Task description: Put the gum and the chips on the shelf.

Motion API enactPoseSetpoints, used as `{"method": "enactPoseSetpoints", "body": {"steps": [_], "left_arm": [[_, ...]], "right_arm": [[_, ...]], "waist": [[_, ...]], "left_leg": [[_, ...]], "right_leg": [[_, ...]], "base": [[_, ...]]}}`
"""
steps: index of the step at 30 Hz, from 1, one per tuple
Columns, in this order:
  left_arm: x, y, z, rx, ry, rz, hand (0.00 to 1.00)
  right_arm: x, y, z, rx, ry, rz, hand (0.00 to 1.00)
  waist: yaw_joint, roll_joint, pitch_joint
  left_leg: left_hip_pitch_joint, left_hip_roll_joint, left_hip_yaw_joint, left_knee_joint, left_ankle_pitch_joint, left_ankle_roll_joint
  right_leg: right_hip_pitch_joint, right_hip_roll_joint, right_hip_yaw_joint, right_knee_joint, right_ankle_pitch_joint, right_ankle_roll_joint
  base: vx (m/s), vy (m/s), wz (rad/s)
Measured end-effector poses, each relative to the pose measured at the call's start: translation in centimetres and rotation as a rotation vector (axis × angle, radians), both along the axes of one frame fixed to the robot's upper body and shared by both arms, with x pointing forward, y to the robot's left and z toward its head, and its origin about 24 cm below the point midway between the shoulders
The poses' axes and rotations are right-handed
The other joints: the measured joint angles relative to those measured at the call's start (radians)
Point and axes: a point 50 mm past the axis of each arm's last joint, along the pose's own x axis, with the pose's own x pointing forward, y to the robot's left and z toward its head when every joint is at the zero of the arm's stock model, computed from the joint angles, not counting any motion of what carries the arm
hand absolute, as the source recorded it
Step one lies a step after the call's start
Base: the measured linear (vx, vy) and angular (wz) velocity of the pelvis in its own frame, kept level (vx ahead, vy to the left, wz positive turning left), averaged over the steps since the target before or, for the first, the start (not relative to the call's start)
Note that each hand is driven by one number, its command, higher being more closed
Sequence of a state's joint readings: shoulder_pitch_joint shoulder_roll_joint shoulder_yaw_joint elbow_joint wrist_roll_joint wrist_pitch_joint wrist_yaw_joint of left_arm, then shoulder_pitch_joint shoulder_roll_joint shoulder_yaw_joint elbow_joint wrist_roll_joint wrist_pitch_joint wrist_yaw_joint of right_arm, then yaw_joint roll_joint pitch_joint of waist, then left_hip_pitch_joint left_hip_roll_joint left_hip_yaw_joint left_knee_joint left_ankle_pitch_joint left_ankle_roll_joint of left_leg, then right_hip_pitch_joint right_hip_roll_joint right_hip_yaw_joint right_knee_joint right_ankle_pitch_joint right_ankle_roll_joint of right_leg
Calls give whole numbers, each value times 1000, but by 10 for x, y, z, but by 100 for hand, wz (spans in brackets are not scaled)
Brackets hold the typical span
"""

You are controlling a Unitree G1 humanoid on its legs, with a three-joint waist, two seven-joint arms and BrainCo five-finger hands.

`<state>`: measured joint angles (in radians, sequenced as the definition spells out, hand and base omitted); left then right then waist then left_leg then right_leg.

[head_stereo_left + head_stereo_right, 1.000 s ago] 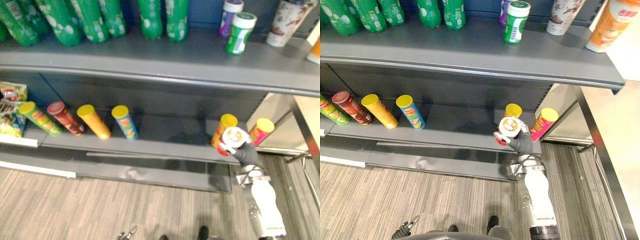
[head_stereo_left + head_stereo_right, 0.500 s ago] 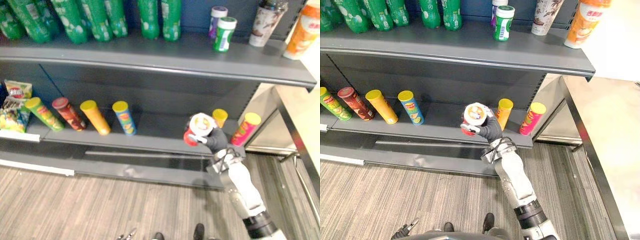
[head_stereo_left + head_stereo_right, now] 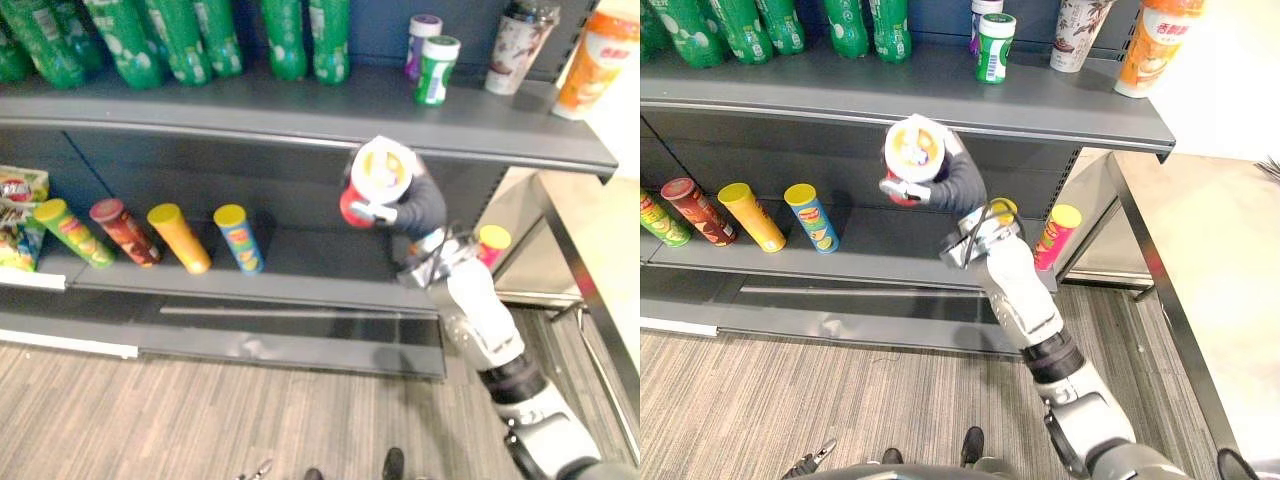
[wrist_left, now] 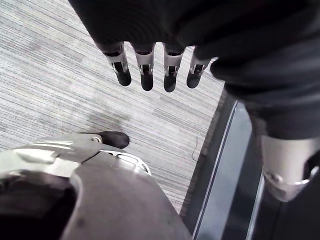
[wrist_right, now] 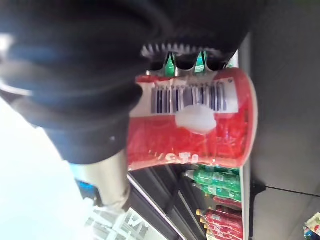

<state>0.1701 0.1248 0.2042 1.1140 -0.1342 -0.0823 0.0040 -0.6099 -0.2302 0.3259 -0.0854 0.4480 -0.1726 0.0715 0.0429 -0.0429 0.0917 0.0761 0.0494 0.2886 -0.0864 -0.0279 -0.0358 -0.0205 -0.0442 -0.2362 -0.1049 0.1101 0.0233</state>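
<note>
My right hand (image 3: 418, 205) is shut on a red chips can (image 3: 378, 178) with a white lid. It holds the can in the air in front of the upper shelf's front edge (image 3: 300, 138), lid toward me. In the right wrist view the can's red wall (image 5: 200, 127) with its barcode lies under the curled fingers. A green and white gum bottle (image 3: 435, 70) stands on the upper shelf, to the right of the can and farther back. My left hand (image 4: 145, 70) hangs over the floor with straight fingers, holding nothing.
Green bottles (image 3: 180, 40) line the upper shelf's left, with a purple-capped bottle (image 3: 420, 40) and cups (image 3: 590, 60) at its right. Several chip cans (image 3: 180, 238) lean on the lower shelf; a pink one (image 3: 1055, 235) stands right of my arm. Snack bags (image 3: 18, 220) at far left.
My right hand has lifted the red can from lower-shelf height up and leftward to the upper shelf's edge. The camera has also shifted.
</note>
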Motion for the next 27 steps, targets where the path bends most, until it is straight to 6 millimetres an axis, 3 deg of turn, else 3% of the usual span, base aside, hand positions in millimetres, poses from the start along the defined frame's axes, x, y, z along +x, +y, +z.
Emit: {"method": "enactPoseSetpoints", "body": {"steps": [11, 27], "left_arm": [[3, 1, 0, 0, -1, -2, 0], [15, 1, 2, -1, -35, -4, 0]], "right_arm": [[48, -32, 58, 39, -27, -224, 100], [87, -62, 59, 39, 135, -401, 100]], "waist": [[16, -7, -5], [26, -12, 18]], "left_leg": [[3, 12, -1, -11, 5, -5], [-2, 11, 1, -7, 8, -5]], "right_leg": [[1, 14, 0, 0, 0, 0], [-10, 14, 5, -1, 0, 0]], "base": [[0, 0, 0], [9, 1, 0]]}}
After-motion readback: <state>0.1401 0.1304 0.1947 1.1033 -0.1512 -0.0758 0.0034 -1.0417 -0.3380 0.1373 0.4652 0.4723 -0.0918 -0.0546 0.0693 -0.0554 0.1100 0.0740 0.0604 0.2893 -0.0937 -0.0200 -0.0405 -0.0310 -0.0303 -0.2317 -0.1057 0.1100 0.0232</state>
